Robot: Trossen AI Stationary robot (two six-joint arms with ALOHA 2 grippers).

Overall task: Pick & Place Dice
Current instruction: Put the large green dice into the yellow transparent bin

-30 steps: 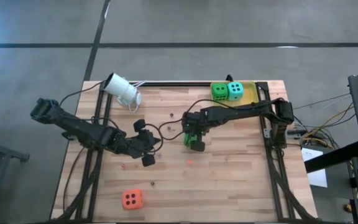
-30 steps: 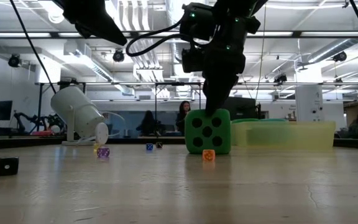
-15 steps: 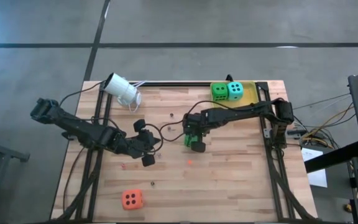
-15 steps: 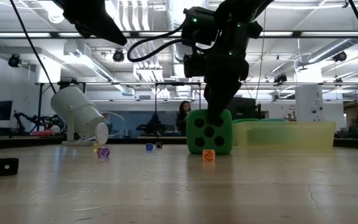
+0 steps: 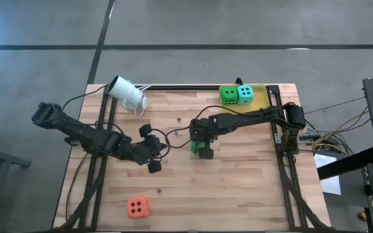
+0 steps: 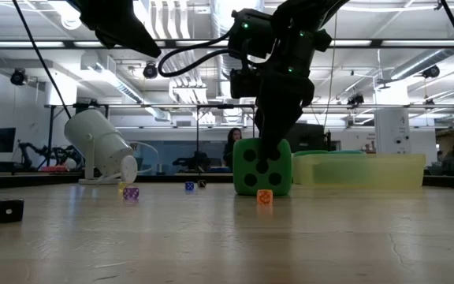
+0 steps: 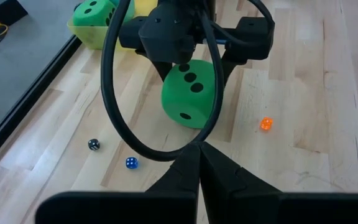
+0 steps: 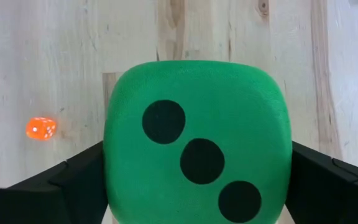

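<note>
green die (image 5: 203,148): sits on the table directly between the right gripper (image 5: 201,144) fingers, spread wide astride it. left gripper (image 5: 153,154): pinched closed, nearby, idle.

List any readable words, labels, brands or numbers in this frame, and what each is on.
No words, labels, brands or printed numbers can be read.
Only pips show: the green die between the right gripper's fingers shows three toward the right wrist camera, five in the low view.
The orange-red die shows four on top.
Pips on the tiny dice are too small to count.
</note>
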